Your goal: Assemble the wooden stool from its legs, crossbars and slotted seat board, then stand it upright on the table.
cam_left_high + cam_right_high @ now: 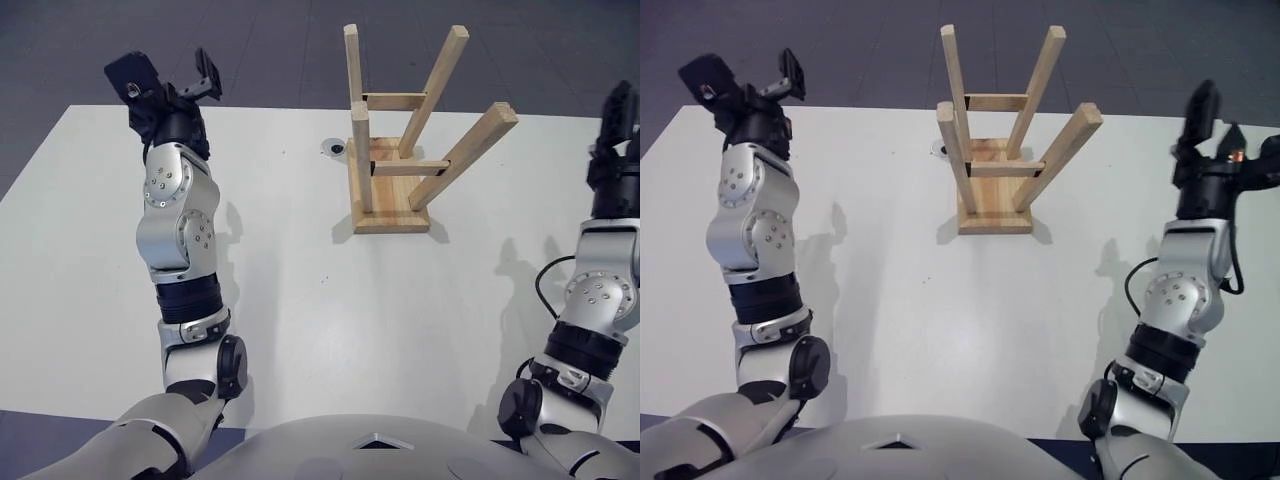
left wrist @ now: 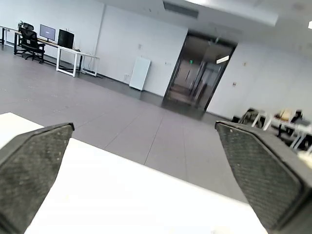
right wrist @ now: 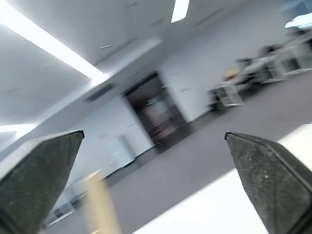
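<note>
**Inverted stool on the worktop, both arms raised and empty**

The wooden stool [image 1: 392, 160] is assembled and stands upside down near the far middle of the white worktop [image 1: 300, 300]. Its seat board [image 1: 390, 217] lies flat on the surface. The four legs [image 1: 357, 140] point upward and splay outward toward their free ends. Two crossbars [image 1: 396, 101] can be seen joining pairs of legs, one higher and farther back, the other lower and nearer. A small dark round fitting [image 1: 333, 148] sits in the worktop just beside the stool, on the robot's left side of it.

The left gripper [image 1: 172, 78] is held up over the far left part of the worktop, well apart from the stool. Its two fingers [image 2: 34, 170] are spread wide with nothing between them. The right gripper [image 1: 1235, 130] is raised over the right edge of the worktop, also well apart from the stool. Its fingers [image 3: 265, 175] are likewise parted and hold nothing. The stool lies between the two arms and touches neither.
</note>
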You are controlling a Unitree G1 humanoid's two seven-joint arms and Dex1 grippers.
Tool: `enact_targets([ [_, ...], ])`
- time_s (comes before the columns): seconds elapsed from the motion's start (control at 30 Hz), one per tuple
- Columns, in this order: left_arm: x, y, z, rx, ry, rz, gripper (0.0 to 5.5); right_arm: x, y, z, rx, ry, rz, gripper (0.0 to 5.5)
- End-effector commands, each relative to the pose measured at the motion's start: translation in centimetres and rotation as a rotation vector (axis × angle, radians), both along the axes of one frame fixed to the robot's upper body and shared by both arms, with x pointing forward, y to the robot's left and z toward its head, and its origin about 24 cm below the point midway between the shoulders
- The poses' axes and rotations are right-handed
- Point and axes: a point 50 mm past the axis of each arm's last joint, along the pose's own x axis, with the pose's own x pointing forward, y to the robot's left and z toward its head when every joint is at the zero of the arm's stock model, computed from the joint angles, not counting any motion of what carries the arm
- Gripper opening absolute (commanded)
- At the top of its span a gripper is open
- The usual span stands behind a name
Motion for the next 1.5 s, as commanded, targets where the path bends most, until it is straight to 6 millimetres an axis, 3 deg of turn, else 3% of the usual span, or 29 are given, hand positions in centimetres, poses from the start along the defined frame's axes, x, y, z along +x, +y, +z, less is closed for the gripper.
enact_targets([
  [0.03, -1.1, -4.4, -0.6, 0.167, 0.041, -0.259, 5.4, 3.3, 3.6, -2.1, -0.116, 0.197, 0.05, 5.38],
  [0.13, -1.9, -8.0, -0.5, 0.281, 0.046, -0.408, 5.4, 4.7, 10.2, -3.6, -0.162, 0.225, 0.274, 5.38],
  [0.23, -2.3, -10.6, -0.3, 0.336, 0.05, -0.485, 5.4, 3.8, 12.6, -4.5, -0.131, 0.228, 0.334, 5.38],
  [0.33, -2.2, -11.8, -0.6, 0.355, 0.072, -0.492, 5.4, 3.3, 12.1, -5.2, -0.122, 0.259, 0.294, 5.38],
  [0.43, -1.9, -11.5, -1.3, 0.368, 0.112, -0.463, 5.4, 3.4, 10.4, -5.7, -0.129, 0.314, 0.192, 5.38],
  [0.6, -1.3, -8.1, -3.1, 0.319, 0.225, -0.292, 5.4, 3.3, 8.5, -5.7, -0.23, 0.381, 0.004, 5.38],
  [0.73, -0.7, -5.9, -3.6, 0.272, 0.259, -0.175, 5.4, 3.5, 9.4, -4.9, -0.237, 0.327, 0.033, 5.38],
  [0.87, -0.8, -8.4, -2.3, 0.285, 0.146, -0.33, 5.4, 3.5, 11.9, -3.5, -0.259, 0.199, 0.194, 5.38],
  [0.97, -1.9, -11.1, -1.7, 0.309, 0.07, -0.503, 5.4, 3.3, 12.0, -3.5, -0.267, 0.189, 0.216, 5.38],
  [1.07, -2.5, -12.2, -1.9, 0.356, 0.056, -0.568, 5.4, 3.3, 11.7, -3.5, -0.272, 0.194, 0.216, 5.38],
  [1.23, -2.9, -11.6, -3.0, 0.402, 0.102, -0.577, 5.4, 2.8, 12.0, -3.7, -0.293, 0.215, 0.245, 5.38],
  [1.5, -5.0, -9.8, -4.4, 0.452, 0.187, -0.609, 5.4, -0.4, 12.5, -4.4, -0.3, 0.289, 0.279, 5.38],
])
